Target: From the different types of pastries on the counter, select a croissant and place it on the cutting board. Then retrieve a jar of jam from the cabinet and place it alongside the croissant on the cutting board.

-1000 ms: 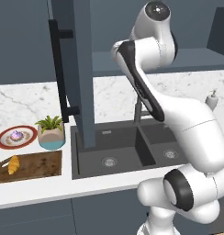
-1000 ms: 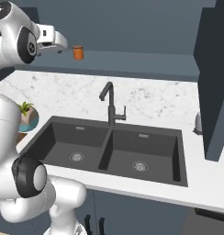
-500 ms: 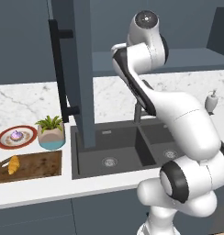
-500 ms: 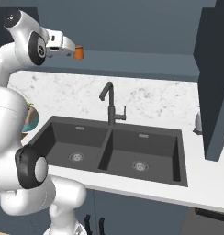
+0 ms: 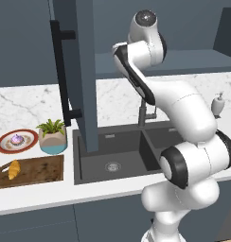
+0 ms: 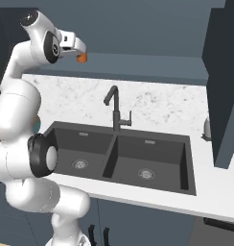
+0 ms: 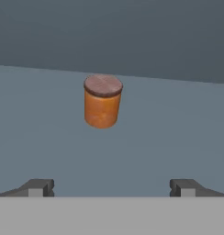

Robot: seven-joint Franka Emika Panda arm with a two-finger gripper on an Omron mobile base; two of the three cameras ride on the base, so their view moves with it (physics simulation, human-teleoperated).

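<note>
Croissant point(image 5: 13, 169) already lies on the board point(image 5: 37, 171), lower left of the left base frame, so the jam step is in hand. Over the last second the arm swung up toward the open cabinet. Gripper point(image 7: 111, 187) jaws wide apart, empty. Jar point(image 7: 102, 101) stands upright on the shelf point(image 7: 178, 133), centre frame, well ahead; reach next.

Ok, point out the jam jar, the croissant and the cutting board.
jam jar point(image 7: 102, 108), hand view, orange side wall.
croissant point(image 5: 13, 169), left base view, its middle.
cutting board point(image 5: 41, 169), left base view, bare wood beside the croissant.
</note>
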